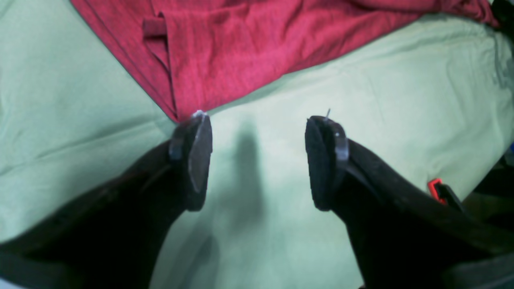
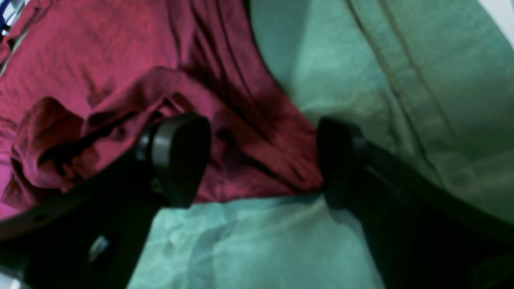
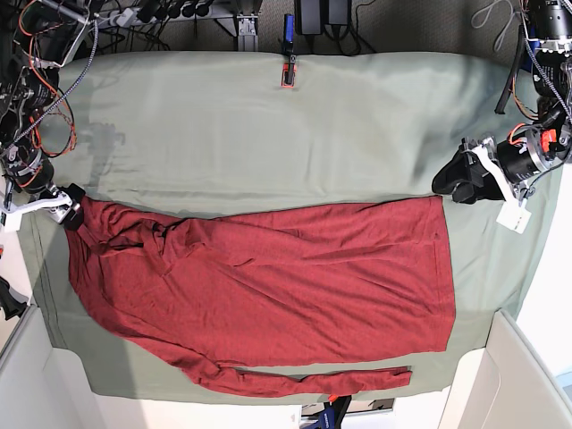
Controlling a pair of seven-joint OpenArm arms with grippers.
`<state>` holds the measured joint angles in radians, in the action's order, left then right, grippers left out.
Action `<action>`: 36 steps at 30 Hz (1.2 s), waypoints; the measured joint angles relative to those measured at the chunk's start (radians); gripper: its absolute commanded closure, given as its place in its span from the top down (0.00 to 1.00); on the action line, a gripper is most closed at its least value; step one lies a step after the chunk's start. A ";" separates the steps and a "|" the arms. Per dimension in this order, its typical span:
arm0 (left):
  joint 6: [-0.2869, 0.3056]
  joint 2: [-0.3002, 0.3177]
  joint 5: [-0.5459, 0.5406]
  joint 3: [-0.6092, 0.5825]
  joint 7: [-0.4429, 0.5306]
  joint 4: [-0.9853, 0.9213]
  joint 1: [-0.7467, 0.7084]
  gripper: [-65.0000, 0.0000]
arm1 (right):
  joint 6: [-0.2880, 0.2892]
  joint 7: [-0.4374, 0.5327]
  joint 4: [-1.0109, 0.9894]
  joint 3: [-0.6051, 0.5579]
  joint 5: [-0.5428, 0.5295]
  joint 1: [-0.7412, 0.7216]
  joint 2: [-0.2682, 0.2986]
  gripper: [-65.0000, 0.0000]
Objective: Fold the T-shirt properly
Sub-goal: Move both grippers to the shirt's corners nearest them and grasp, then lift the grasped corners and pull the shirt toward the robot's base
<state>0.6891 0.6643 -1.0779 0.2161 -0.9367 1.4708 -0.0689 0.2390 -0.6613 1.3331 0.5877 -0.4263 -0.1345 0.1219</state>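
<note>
While the T-shirt [image 3: 268,286] is lying spread across the near half of the pale green table cloth [image 3: 268,125], little folding is being shown as done: 1 sleeve [image 3: 313,380] is stretched along the near edge, the other is bunched at the base view's left, and the body is still lying open. Nearly all folds are judged as remaining. The right gripper [image 2: 261,160] is being held low at that bunched end, jaws wide apart, with wrinkled fabric between them but not clamped. The left gripper [image 1: 257,160] is being held open beside the hem corner [image 1: 176,114], 1 fingertip [image 1: 196,152] at the corner, nothing gripped.
</note>
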 measured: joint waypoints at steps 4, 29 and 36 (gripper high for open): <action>0.000 -0.016 0.011 0.000 0.002 0.000 0.000 0.60 | 0.000 -0.009 -0.004 -0.021 0.005 -0.022 -0.008 0.69; -0.069 -0.182 0.198 0.100 0.104 -0.096 0.060 0.60 | 0.079 -0.004 -0.014 -0.076 0.108 -0.056 -0.060 0.00; -0.158 -0.221 0.326 0.101 0.160 -0.265 0.209 0.60 | 0.094 -0.009 -0.015 -0.077 0.109 -0.054 -0.058 0.00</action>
<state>0.5308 0.4431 -0.7521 0.3176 -0.7769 1.2060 0.1402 0.3332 -0.6701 1.3178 0.5106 -0.3176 -0.1886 0.0635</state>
